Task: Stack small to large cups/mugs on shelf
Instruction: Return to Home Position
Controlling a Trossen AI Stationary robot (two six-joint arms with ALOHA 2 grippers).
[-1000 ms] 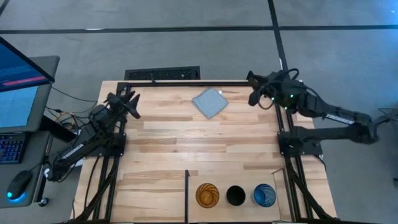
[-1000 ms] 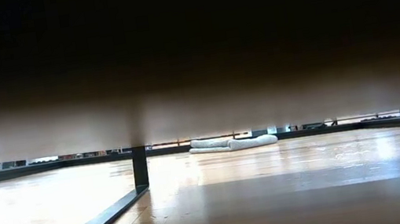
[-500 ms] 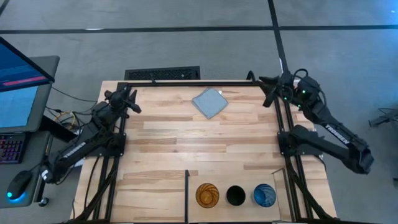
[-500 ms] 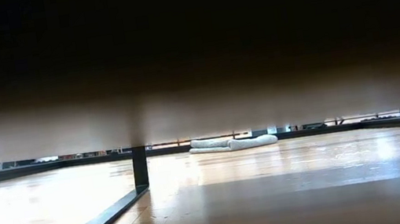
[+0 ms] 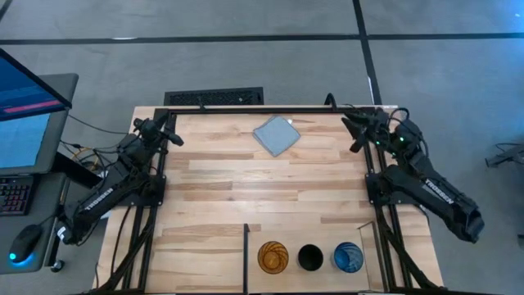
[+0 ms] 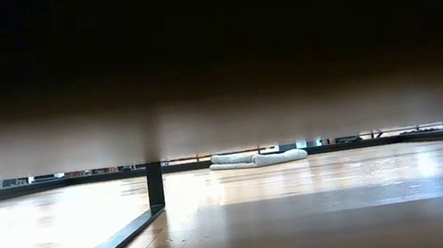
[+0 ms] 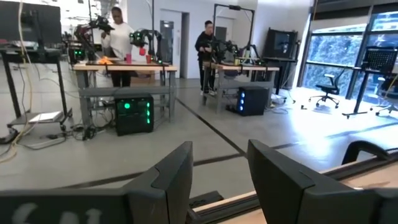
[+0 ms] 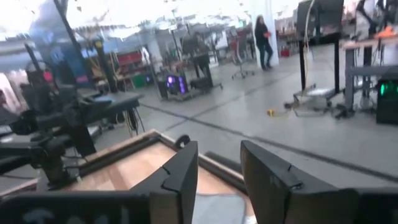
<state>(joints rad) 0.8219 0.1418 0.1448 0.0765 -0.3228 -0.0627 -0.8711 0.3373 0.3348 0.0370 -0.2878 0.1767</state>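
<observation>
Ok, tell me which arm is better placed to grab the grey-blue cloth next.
Probably the right. The right gripper sits open at the right edge of the table, nearer the cloth than the left gripper, also open, at the left edge.

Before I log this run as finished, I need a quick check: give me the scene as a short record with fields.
shelf: holds three cups, side by side, upright
row, from the divider outward: amber cup, black cup, blue cup
cloth: on the table's far part, away from the shelf
left end effector: open, empty, at the far left edge
right end effector: open, empty, at the far right edge
</observation>
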